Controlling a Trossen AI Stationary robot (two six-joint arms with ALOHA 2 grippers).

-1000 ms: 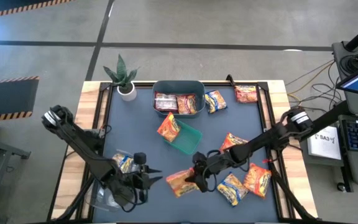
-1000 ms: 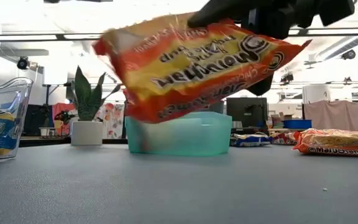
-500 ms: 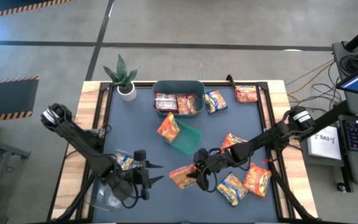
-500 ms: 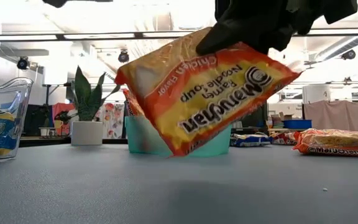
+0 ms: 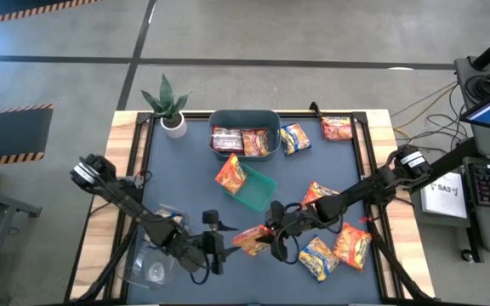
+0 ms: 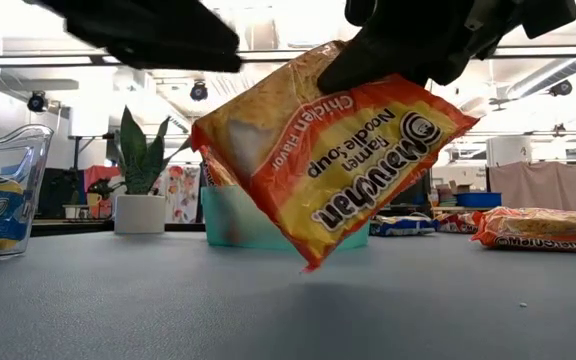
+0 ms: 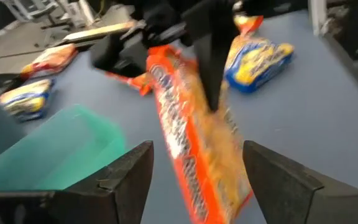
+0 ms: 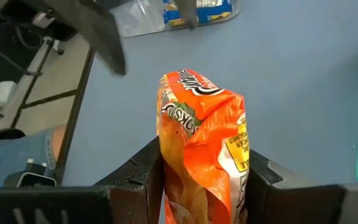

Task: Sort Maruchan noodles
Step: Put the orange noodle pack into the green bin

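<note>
An orange Maruchan noodle packet (image 6: 333,170) hangs above the table near its front edge, with my right gripper (image 8: 201,180) shut on it. My left gripper (image 7: 197,186) has come in from the table's left and is open. Its fingers stand on either side of the packet's free end (image 7: 197,155) without touching it. Other packets lie on the table: an orange one (image 5: 351,245), a yellow one (image 5: 317,257) and another orange one (image 5: 317,194). My right gripper pinches the orange packet between its two fingers (image 8: 148,171) at its upper end (image 6: 408,85), coming from the table's right and slanting down. The packet is lifted clear of the table and hangs tilted, one corner (image 6: 308,262) lowest.
A green tray (image 5: 258,191) at mid-table has an orange packet (image 5: 230,172) leaning in it. A grey-teal tub (image 5: 245,134) at the far edge holds dark red packets. A clear tub (image 6: 3,190) at the near left holds a yellow-blue packet. A potted plant (image 5: 170,106) stands far left.
My left gripper has gone toward the table's right edge, up to the held packet, and has opened wider. The packet in my right gripper has tipped from nearly level to hanging steeply, one corner now pointing down.
</note>
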